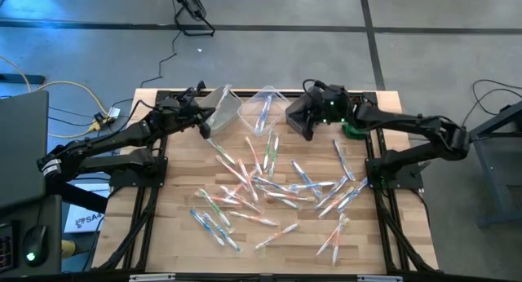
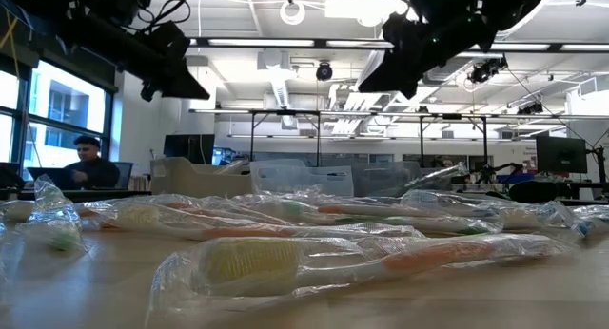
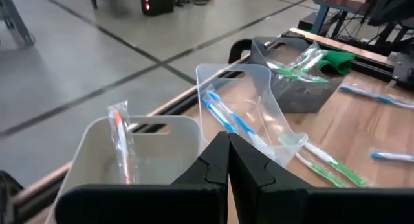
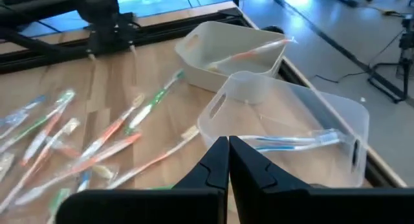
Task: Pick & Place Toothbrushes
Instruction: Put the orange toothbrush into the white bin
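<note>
Several wrapped toothbrushes (image 1: 269, 188) lie scattered flat on the wooden table (image 1: 179, 241); in the low view one lies close in front (image 2: 314, 262). Three plastic bins stand at the far edge. The left bin (image 3: 162, 136) has an orange toothbrush (image 3: 121, 143) leaning in it. The clear middle bin (image 4: 291, 114) holds two blue ones (image 4: 291, 143). The grey right bin (image 3: 304, 88) holds green ones (image 3: 294, 67). My left gripper (image 3: 228, 160) is shut and empty above the left bin's near side. My right gripper (image 4: 228, 160) is shut and empty, just right of the middle bin.
A small green object (image 1: 352, 129) lies at the far right, beside the right arm. Black frame rails (image 1: 151, 209) run along the table's left and right sides. In the room beyond the table, a person (image 2: 88, 163) sits at a desk.
</note>
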Tool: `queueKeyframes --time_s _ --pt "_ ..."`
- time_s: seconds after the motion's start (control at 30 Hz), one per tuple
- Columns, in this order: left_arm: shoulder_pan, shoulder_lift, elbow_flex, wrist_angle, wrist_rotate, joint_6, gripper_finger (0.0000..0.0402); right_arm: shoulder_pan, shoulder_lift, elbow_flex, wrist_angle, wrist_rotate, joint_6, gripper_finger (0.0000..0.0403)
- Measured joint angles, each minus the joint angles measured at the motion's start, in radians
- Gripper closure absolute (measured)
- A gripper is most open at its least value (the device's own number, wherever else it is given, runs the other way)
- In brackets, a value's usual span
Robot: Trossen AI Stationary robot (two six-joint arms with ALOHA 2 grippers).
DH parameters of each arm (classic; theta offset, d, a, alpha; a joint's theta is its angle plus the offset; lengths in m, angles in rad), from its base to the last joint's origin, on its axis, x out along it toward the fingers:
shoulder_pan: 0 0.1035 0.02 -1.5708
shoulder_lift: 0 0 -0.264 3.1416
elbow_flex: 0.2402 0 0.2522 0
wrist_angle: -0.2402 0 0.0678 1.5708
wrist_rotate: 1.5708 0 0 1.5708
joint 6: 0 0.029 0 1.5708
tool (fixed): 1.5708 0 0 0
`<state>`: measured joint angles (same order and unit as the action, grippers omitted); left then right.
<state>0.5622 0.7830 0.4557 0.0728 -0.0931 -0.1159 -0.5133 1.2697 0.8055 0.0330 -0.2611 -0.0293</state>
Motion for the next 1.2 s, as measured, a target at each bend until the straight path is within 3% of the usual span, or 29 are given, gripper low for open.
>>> queueKeyframes --time_s 0.37,0.83,1.2 --pt "0.0 0.0 0.0 -0.043 0.091 -0.073 0.0402 -0.12 0.0 -0.001 -0.087 -0.007 -0.046 0.0399" --pt "-0.007 0.0 0.0 -0.142 0.09 0.015 0.0402 -0.124 0.0 -0.001 -0.129 -0.001 -0.083 0.0399" --pt "-0.198 0.011 0.0 -0.166 -0.028 0.149 0.0402 -0.124 0.0 -0.001 -0.127 -0.003 -0.067 0.0399"
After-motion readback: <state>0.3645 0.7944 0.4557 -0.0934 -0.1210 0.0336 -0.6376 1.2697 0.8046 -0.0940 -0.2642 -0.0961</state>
